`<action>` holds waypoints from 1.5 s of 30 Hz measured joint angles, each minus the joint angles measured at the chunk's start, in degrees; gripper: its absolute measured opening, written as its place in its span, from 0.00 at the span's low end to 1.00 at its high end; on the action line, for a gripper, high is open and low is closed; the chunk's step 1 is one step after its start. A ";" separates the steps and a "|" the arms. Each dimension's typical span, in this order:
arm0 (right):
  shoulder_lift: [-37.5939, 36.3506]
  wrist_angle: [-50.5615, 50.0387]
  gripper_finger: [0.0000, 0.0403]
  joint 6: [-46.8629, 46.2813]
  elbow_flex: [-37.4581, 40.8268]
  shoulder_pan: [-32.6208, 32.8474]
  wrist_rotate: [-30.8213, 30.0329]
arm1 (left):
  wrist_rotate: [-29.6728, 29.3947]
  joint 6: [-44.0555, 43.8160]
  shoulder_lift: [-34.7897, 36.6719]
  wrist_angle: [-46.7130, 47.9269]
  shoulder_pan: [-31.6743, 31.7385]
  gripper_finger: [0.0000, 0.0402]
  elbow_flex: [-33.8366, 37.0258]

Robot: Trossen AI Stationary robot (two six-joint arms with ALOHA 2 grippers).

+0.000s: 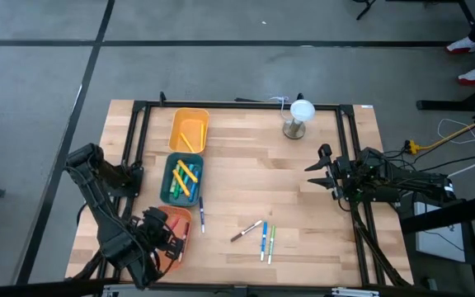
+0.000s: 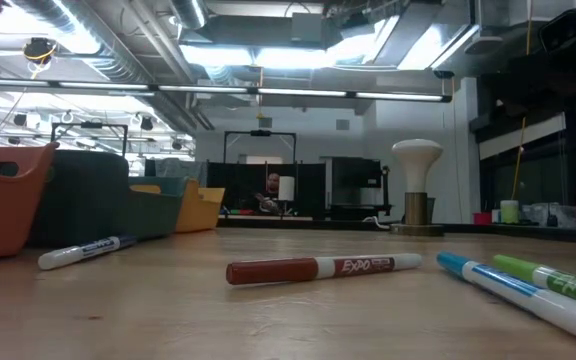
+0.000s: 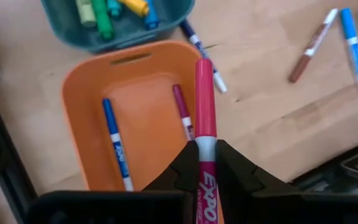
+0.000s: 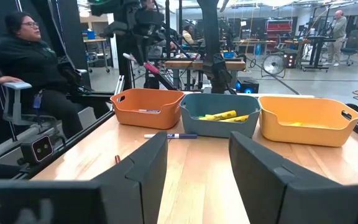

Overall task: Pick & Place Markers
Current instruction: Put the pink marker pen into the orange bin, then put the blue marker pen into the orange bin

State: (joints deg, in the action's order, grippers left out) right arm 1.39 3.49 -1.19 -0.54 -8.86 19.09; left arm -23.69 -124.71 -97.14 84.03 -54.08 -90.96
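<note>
The table (image 1: 303,206) was pale, smooth plank wood with a dull sheen, the orange tray (image 3: 86,112), teal tray (image 4: 219,127) and yellow tray (image 4: 306,124) looked like matt moulded plastic, and the pink marker (image 3: 205,118) between the left gripper's (image 3: 207,168) matt black fingers was glossy plastic.

The red marker (image 3: 204,118) runs off the frame's edge between the left gripper (image 3: 204,163) fingers, its lower end unseen.
</note>
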 joint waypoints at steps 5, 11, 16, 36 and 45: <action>-0.01 -0.01 0.42 0.00 0.00 0.00 -0.01 | 2.09 -0.57 -2.14 -2.58 -0.72 0.07 1.51; -0.01 -0.02 0.42 0.00 0.00 0.00 0.00 | 3.13 -0.57 -6.26 -2.01 -1.33 0.07 1.53; -0.02 -0.02 0.42 0.00 0.00 0.00 0.00 | 3.95 -0.57 -10.05 -0.46 -1.17 0.07 1.53; -0.01 -0.02 0.42 0.00 0.00 0.00 0.00 | 3.68 1.95 -13.51 5.99 1.33 0.16 1.53; 0.00 -0.02 0.42 0.00 0.00 0.00 0.00 | 3.72 2.45 -13.51 6.00 1.33 0.26 1.53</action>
State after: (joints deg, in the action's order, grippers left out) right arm 1.39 3.46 -1.19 -0.54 -8.86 19.09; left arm -19.97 -122.26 -110.65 90.04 -52.75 -89.43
